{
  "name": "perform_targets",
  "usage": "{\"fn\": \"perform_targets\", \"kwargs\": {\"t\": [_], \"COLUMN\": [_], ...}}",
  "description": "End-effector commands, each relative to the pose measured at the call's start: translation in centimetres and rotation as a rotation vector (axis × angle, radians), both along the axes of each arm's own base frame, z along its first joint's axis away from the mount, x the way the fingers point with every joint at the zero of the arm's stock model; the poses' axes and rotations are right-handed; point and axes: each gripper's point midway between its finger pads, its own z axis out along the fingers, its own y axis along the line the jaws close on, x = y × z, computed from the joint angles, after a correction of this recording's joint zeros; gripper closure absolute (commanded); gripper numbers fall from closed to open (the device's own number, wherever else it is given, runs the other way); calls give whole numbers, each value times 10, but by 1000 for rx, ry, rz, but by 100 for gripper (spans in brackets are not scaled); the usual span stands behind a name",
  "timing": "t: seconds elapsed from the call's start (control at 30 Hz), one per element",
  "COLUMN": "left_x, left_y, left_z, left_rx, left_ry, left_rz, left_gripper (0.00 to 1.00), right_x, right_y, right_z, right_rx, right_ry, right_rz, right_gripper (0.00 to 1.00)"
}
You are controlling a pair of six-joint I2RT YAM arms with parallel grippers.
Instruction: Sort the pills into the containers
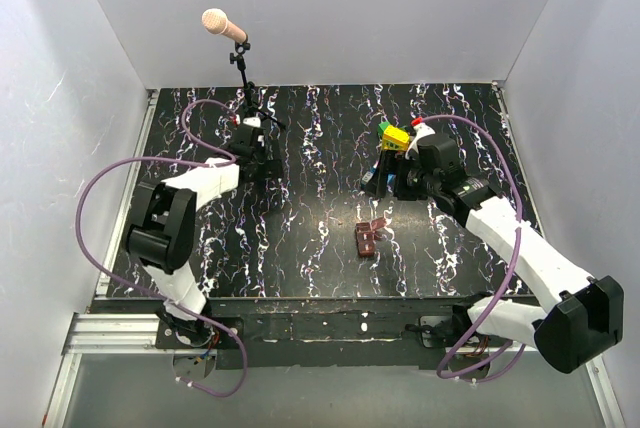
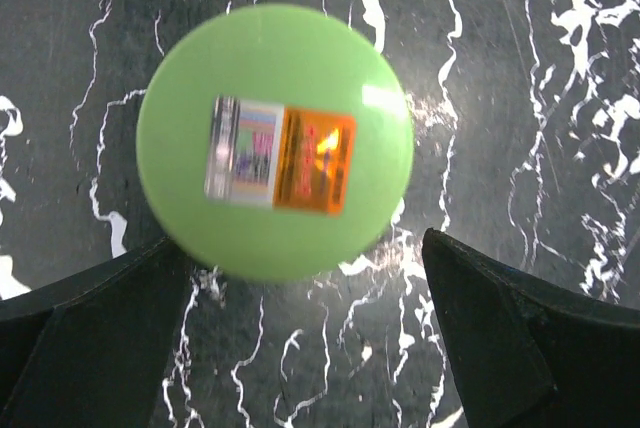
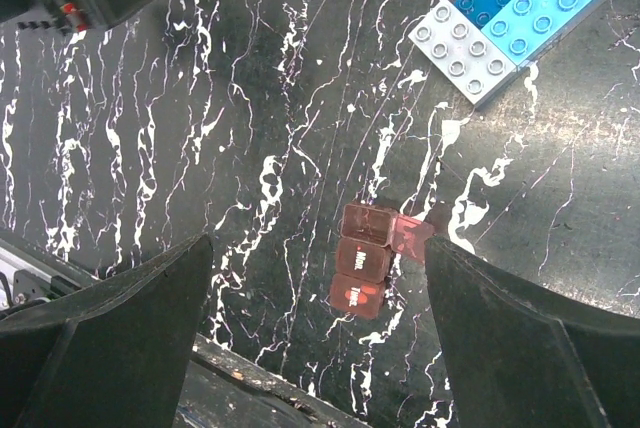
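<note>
Green bottle point(image 2: 275, 143): upright on the tabletop point(image 1: 310, 148), left of centre in the work area. From the left wrist it is seen top-down, with a printed label on its round top. Its position in the top view is hidden by the arm.

Left end effector point(image 2: 300, 288): poised over the bottle, jaws wide apart and clamped on nothing. The bottle's near edge sits just at the left finger. This is probably an approach for a grasp from above.

Red-brown box point(image 1: 368, 238): lies near the middle of the tabletop, well apart from the bottle. Its translucent flap point(image 3: 410, 233) is raised, so one compartment appears open for loading. The lettering on the other two reads "Mon" and "Tue".

Right end effector point(image 3: 315, 248): hangs above the box, jaws spread and empty, with the box framed between its fingers. It is presumably lining up on it.

Brick stack point(image 1: 397, 138): yellow and blue, beyond the right end effector, no part of the sorting.

Pills: none can be made out loose on the tabletop or in the box.

Microphone point(image 1: 222, 23): on a stand at the far edge.
</note>
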Motion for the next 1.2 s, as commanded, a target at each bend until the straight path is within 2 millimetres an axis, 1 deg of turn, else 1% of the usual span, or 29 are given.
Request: {"fn": "perform_targets", "kwargs": {"t": [0.0, 0.13, 0.2, 0.27, 0.37, 0.43, 0.57, 0.67, 0.7, 0.83, 0.87, 0.97, 1.07, 1.13, 1.17], "left_x": [36, 48, 55, 60, 66, 66, 63, 61, 60, 56, 55, 49, 39, 30, 21], "left_y": [5, 12, 11, 11, 9, 7, 3, 1, 0, -1, -2, -8, -18, -25, -31], "left_z": [18, 13, 11, 7, -2, -7, -11, -5, -4, 4, 7, 20, 44, 60, 68], "left_rx": [23, 62, 72, 83, 98, 99, 82, 77, 76, 83, 85, 63, 8, -34, -63], "left_ry": [-113, -137, -149, -156, -153, -147, -149, -160, -160, -160, -163, -167, -172, -172, -163], "left_rz": [32, 64, 56, 40, 13, 1, -26, -48, -60, -100, -111, -151, -206, -241, -276], "left_gripper": [2, 2, 2, 4, 9, 18, 40, 56, 58, 74, 76, 76, 78, 80, 80], "right_x": [-4, -4, -4, -5, -5, -5, -4, -4, -5, -5, -5, -7, -9, -11, -12], "right_y": [0, 0, 1, 2, 2, 3, 5, 6, 7, 9, 9, 12, 15, 18, 20], "right_z": [6, 5, 4, 2, -1, -2, -3, -3, -2, -1, -1, 2, 9, 13, 17], "right_rx": [12, 13, 13, 12, 9, 8, 12, 17, 19, 21, 22, 32, 46, 51, 60], "right_ry": [-24, -18, -16, -13, -4, -2, 2, 4, 5, 1, 1, -5, -14, -21, -30], "right_rz": [13, 17, 23, 27, 30, 33, 43, 53, 56, 68, 72, 90, 121, 147, 165], "right_gripper": [7, 7, 7, 7, 7, 8, 8, 8, 8, 8, 8, 9, 9, 9, 9]}}
